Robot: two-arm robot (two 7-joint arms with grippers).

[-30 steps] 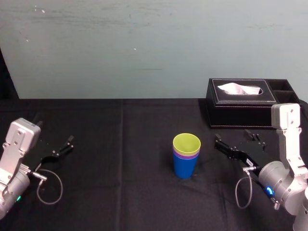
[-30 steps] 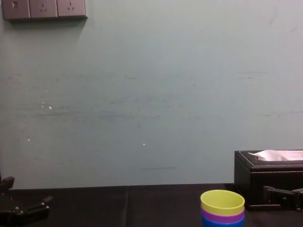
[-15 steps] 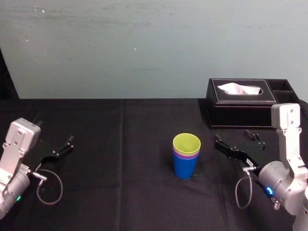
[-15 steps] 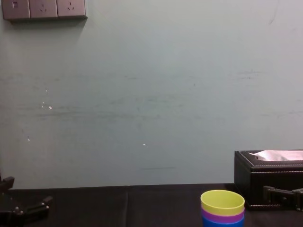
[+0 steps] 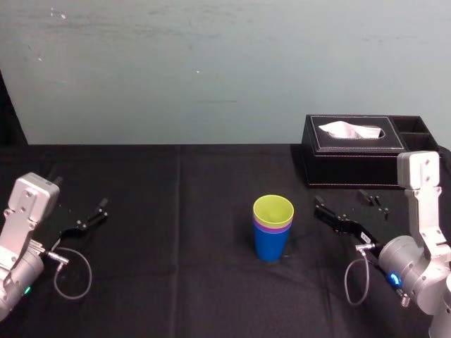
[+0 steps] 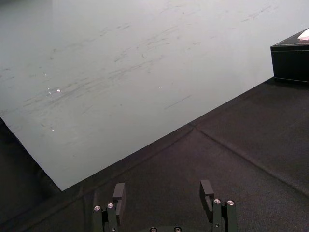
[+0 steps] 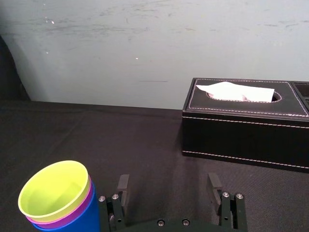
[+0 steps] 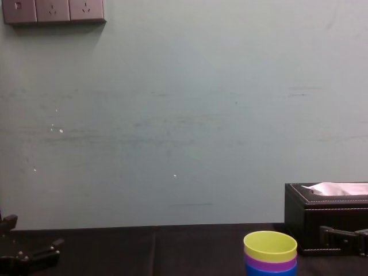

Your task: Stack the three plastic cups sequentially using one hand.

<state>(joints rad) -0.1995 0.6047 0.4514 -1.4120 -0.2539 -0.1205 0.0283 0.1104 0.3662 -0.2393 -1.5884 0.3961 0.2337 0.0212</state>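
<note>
The three plastic cups stand nested as one upright stack (image 5: pixel 273 229) in the middle of the black table: yellow-green innermost, purple around it, blue outermost. The stack also shows in the chest view (image 8: pixel 270 253) and in the right wrist view (image 7: pixel 58 195). My right gripper (image 5: pixel 349 206) hovers just right of the stack, apart from it, open with nothing between its fingers (image 7: pixel 168 183). My left gripper (image 5: pixel 79 197) rests far to the left, open and empty (image 6: pixel 162 188).
A black tissue box (image 5: pixel 352 158) with white tissue stands at the back right, behind the right gripper (image 7: pixel 246 125). A black cloth (image 5: pixel 176 282) covers the table. A pale wall runs behind it, with sockets (image 8: pixel 53 10) at the upper left.
</note>
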